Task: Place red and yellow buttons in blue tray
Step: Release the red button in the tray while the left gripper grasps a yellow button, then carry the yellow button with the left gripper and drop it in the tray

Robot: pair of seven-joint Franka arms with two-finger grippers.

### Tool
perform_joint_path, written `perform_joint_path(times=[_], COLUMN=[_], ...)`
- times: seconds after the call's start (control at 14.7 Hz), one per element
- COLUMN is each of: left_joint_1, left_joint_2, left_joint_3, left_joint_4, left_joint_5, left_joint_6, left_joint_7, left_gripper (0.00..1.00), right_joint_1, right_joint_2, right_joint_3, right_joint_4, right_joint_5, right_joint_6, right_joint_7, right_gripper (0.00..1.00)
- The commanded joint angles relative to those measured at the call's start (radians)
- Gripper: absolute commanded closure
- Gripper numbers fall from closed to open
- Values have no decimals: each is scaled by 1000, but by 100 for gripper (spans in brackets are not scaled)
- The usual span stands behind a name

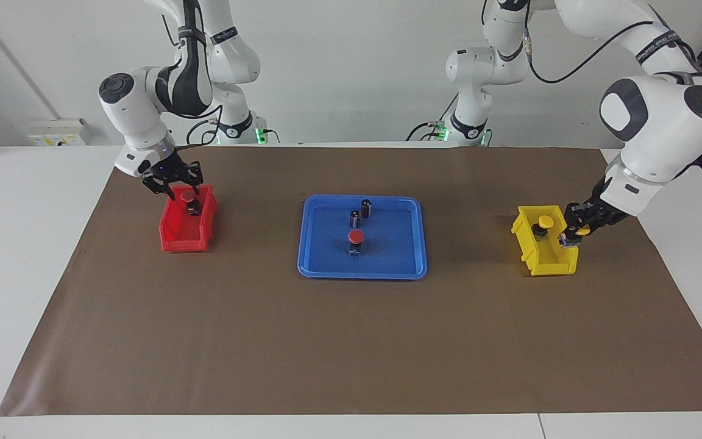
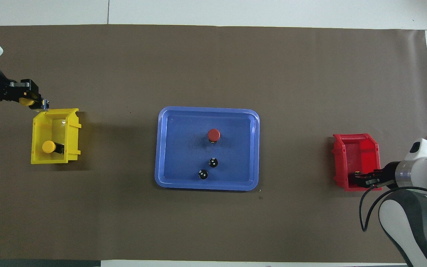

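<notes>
Robotics lab: two arms (image 1: pixel 162 91) at papered table (image 1: pixel 351 341).

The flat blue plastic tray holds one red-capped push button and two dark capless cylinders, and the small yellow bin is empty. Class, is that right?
Not quite. The small yellow bin is not empty: the overhead view shows a yellow-capped push button in it. The flat blue plastic tray does hold one red-capped push button and two dark capless cylinders.

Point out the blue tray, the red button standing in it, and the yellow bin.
blue tray (image 2: pixel 176 148), overhead view, bare floor of the tray.
red button (image 2: pixel 213 134), overhead view, its round red cap.
yellow bin (image 2: pixel 73 135), overhead view, its side wall.
</notes>
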State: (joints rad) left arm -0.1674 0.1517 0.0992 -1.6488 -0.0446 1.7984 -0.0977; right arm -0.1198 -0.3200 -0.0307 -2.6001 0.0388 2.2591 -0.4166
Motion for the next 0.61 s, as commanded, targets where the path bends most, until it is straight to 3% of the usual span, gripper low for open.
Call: perform_joint_path(times=[0.0,0.14,0.34,0.55], left_joint_1=[-192,-303,-435,-493], left_joint_2=[2,-4,3,17], left_joint_3=[4,0,0,-4], left_joint_4=[-11,-37,-127,-213], left_joint_5=[3,-6,-12,-14], left_joint_6=[-2,18,163,274], left_joint_7=[-268,-379,-561,-582], left_gripper=[99,99,99,99], right_joint_1=[-15,-15,-17,-17], right_joint_2=[10,10,30,30], right_joint_3=[11,11,11,9], right_joint_4=[-23,-23,-23,-25], right_joint_5=[1,1,1,1], right_joint_6=[42,42,50,39], right_joint_7=[-25,-24,-24,-25], right_gripper=[37,38,39,39])
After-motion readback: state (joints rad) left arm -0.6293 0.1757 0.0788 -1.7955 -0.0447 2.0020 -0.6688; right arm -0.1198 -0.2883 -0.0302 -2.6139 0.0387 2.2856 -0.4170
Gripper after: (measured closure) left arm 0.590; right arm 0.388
